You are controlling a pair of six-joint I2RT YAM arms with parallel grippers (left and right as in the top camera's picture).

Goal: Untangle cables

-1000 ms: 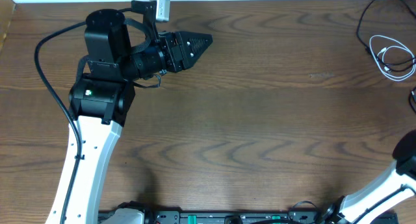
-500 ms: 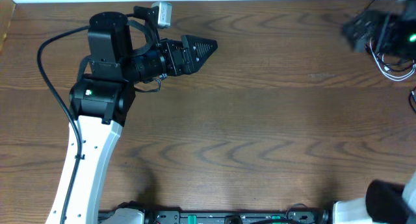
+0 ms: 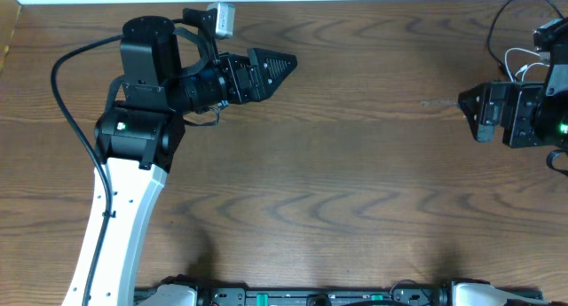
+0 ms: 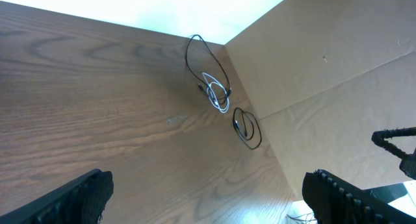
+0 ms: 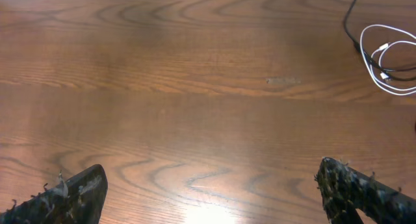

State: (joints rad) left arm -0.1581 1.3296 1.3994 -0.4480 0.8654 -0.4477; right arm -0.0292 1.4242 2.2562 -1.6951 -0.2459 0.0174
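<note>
The black cable (image 3: 493, 33) and the white cable (image 3: 518, 61) lie tangled at the table's far right edge, partly hidden under my right arm in the overhead view. In the right wrist view the white coil (image 5: 390, 58) and the black cord (image 5: 353, 21) sit at the upper right. In the left wrist view the white coil (image 4: 217, 94) lies inside the black loop (image 4: 194, 54), and a small black coil (image 4: 247, 128) lies beside them. My left gripper (image 3: 277, 66) (image 4: 208, 201) is open and empty, in the upper middle of the overhead view. My right gripper (image 3: 469, 106) (image 5: 211, 191) is open and empty, just left of the cables.
A brown cardboard wall (image 4: 325, 68) stands along the table's right side, close behind the cables. The wooden tabletop (image 3: 355, 182) stretches between the two arms. The left arm's thick black wire (image 3: 67, 102) loops at the far left.
My right arm has swung into view from the right and now hovers over the cables' left side, covering part of them. My left gripper opened wider.
</note>
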